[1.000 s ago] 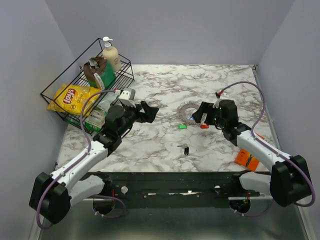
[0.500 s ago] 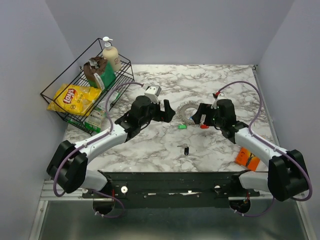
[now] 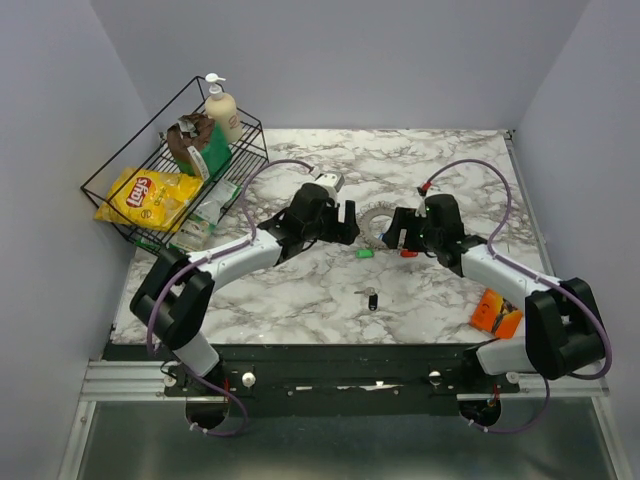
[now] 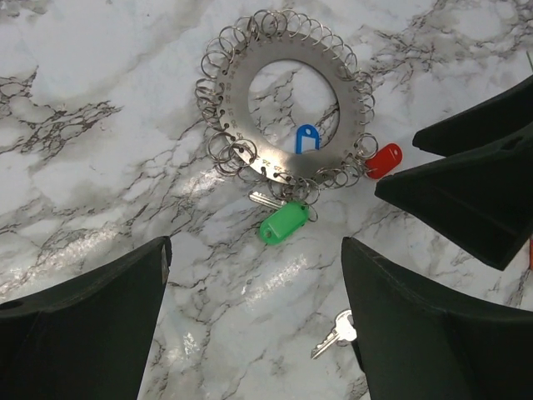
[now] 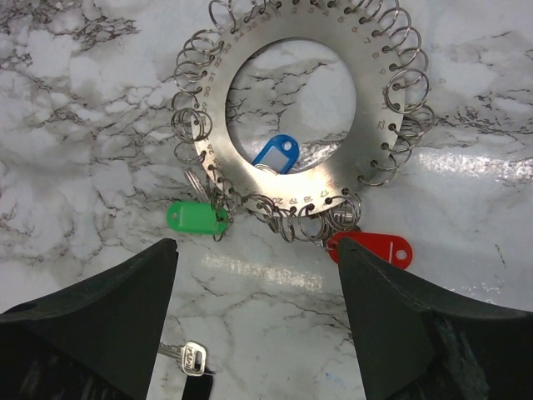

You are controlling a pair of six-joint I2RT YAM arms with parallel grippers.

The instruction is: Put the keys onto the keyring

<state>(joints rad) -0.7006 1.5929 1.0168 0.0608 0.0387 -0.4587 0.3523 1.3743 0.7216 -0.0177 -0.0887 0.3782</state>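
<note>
The keyring is a flat silvery disc edged with small wire loops, lying mid-table. It also shows in the left wrist view and the right wrist view. A green-tagged key, a red one and a blue one hang from its loops. A loose silver key with a black head lies nearer the table's front. My left gripper is open just left of the ring. On the ring's right my right gripper stands open too. Neither holds anything.
A wire basket with a chip bag, a soap bottle and packets stands at the far left. A flat orange piece lies near the right front edge. Grey walls close in three sides.
My left arm has swung right from near the basket to the keyring's left side. The right gripper has come down slightly.
</note>
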